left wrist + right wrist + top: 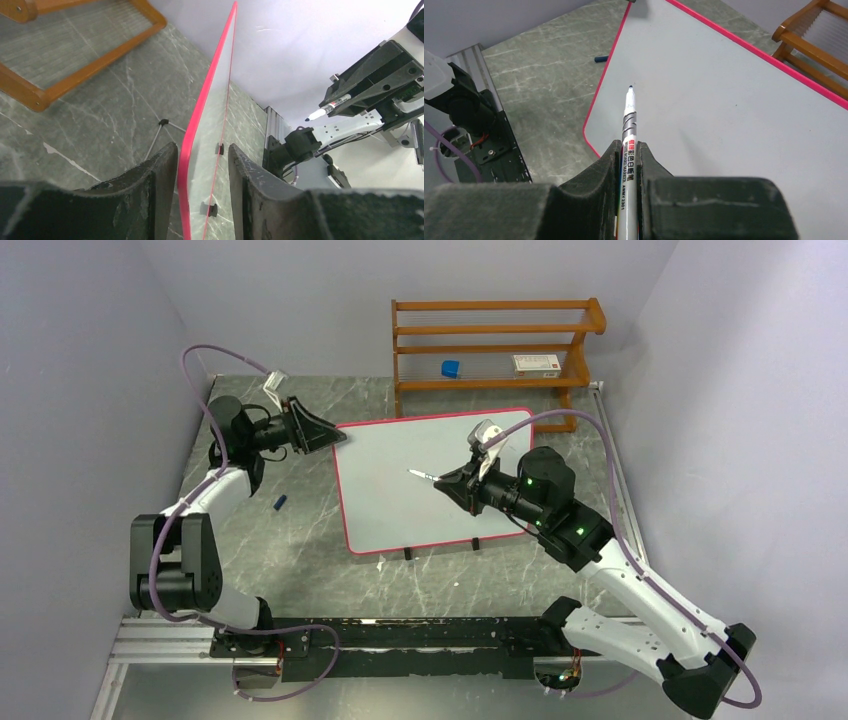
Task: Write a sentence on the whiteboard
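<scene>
Centrally in the overhead view, the whiteboard [400,515] is seen propped on its small black feet on the grey marbled table [300,560]. Its face is blank, with no sentence written yet. Its upper left edge is straddled by the left gripper [333,436]. In the left wrist view a finger stands on each side of the red rim, but whether the rim is actually pinched cannot be told. A marker [629,120] is clenched by the right gripper [627,148], its tip uncapped and poised over the board's left half, seemingly not touching. For the first stroke, the tip would best be lowered gently and squarely, with light pressure, while the board is braced against sliding.
</scene>
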`<action>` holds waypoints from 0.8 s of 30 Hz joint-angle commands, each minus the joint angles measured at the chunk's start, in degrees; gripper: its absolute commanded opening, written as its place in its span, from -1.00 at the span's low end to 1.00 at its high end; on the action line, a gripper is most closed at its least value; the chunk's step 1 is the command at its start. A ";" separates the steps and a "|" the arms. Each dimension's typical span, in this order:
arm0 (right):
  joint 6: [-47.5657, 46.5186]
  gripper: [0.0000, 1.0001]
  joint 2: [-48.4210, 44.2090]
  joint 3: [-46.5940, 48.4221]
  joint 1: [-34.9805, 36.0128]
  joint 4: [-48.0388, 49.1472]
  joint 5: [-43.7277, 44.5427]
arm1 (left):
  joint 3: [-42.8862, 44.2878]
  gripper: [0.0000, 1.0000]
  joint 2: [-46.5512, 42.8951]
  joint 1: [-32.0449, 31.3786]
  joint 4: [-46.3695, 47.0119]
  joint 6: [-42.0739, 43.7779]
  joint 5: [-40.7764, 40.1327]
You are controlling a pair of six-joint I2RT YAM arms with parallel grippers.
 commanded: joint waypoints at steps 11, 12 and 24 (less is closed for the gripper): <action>-1.24 -1.00 0.97 2.08 1.08 0.96 -1.13 | -2.29 -0.73 -1.66 -0.40 -1.88 4.89 0.46; -1.23 -1.00 1.07 2.15 1.16 0.91 -1.12 | -2.94 -0.87 -2.13 -0.38 -2.18 5.28 0.10; -0.25 -1.00 2.41 3.67 5.85 -0.32 8.60 | -8.80 -0.90 -15.97 -2.48 -18.12 17.30 -10.04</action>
